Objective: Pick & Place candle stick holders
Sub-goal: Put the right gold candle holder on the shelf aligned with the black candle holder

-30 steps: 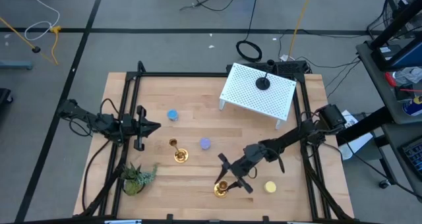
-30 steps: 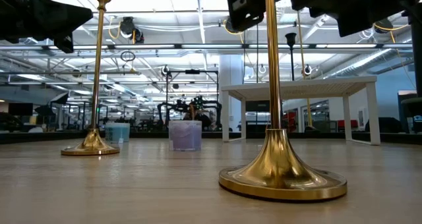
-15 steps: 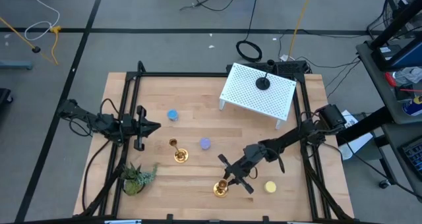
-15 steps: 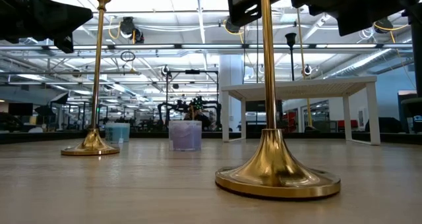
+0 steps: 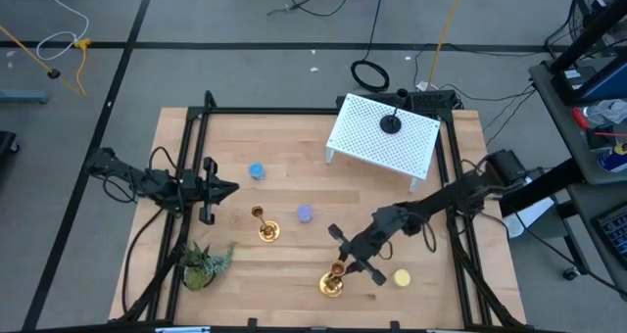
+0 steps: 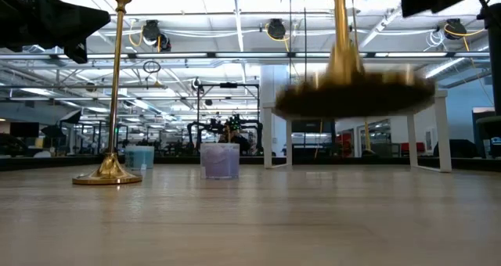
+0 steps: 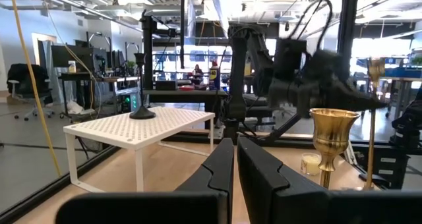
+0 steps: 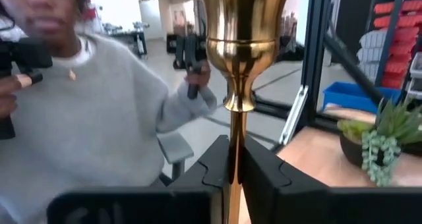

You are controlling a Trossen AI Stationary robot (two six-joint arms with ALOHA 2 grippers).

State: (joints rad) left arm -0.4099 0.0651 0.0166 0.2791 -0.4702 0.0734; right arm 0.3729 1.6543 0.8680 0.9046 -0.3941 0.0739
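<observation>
My right gripper (image 5: 349, 261) is shut on a shiny brass candle stick holder (image 5: 332, 281) near the table's front; its blurred round base (image 6: 352, 95) hangs above the table. A second brass holder (image 5: 265, 226) stands on its base mid-table. My left gripper (image 5: 223, 188) is shut and empty, left of it. The low blue holder (image 5: 256, 171), the lilac one (image 5: 305, 214) and the yellow one (image 5: 401, 277) sit on the wood. The black holder (image 5: 390, 124) stands on the white stand. My right gripper pinches the brass holder's slim stem (image 8: 235, 159) between its two fingers (image 8: 212, 166), below the cup (image 8: 242, 26). The fingers lie across the stem, slanting in from the table's far right. The holder stays upright, its base lifted clear of the table.
The white perforated stand (image 5: 382, 137) stands at the back right. A small green plant (image 5: 202, 264) sits at the front left. A black frame (image 5: 196, 127) rims the table. A person in a grey sweater (image 8: 86, 118) shows beyond the table.
My right gripper has risen and gone a little toward the table's right edge, now shut on the brass holder. The holder's base first slid slightly on the table, then lifted clear and now hangs well above it, upright.
</observation>
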